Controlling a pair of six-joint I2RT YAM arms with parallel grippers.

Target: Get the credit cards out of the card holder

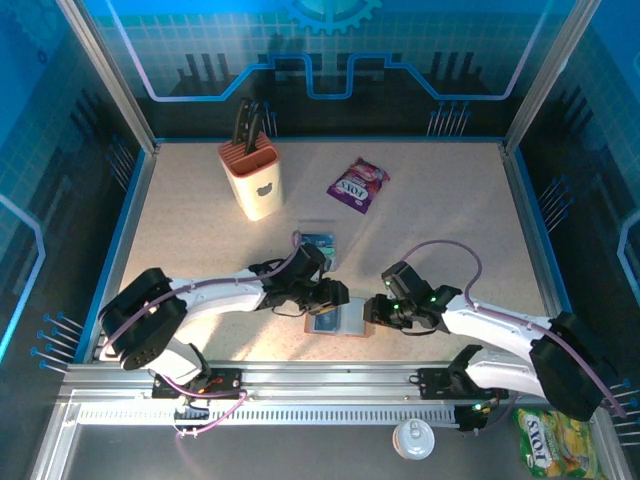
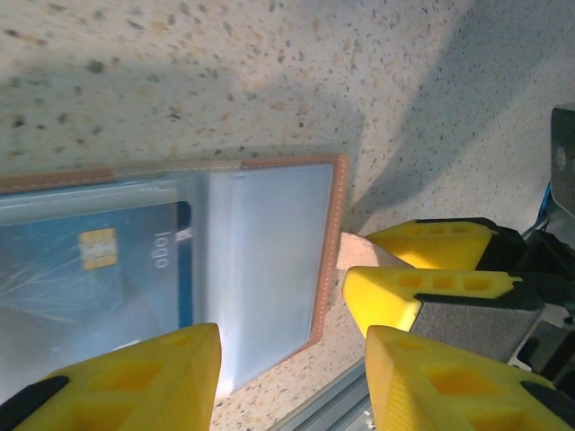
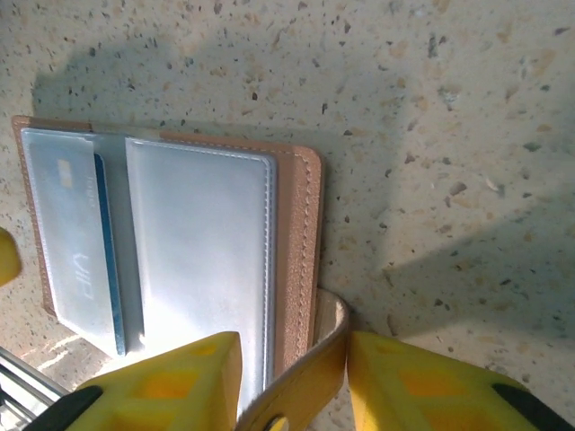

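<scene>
Speckled beige table (image 1: 450,240), blue printed walls on three sides.

Back left of centre: cream knife block (image 1: 250,180), black handles pointing up.

Your left arm comes in from the near left corner. The left gripper (image 1: 333,297) hangs over the left part of the card holder (image 1: 338,322). Its jaws stand moderately apart with nothing caught between them. In the left wrist view one yellow finger (image 2: 135,382) sits over a clear sleeve and the other lies past the holder's edge, over bare table. The first finger does not touch the sleeve.

Just behind that gripper, teal credit cards (image 1: 320,243) lie in a clear tray (image 1: 300,238), near the holder but apart from it.

The card holder lies open and flat, sleeves up, close to the near edge of the table between your two grippers. A blue credit card (image 2: 99,269) with a gold chip sits inside the sleeve farther from the strap. The sleeve next to the strap shows plain grey-white.

Back, right of centre: purple snack packet (image 1: 357,185).

The right gripper (image 1: 372,312) is at the holder's right edge. Its fingers stand part open around the strap tab (image 3: 310,364), which curls up between them.

Off the table, near right: white lid (image 1: 413,438) and yellow-green packet (image 1: 548,448).
</scene>
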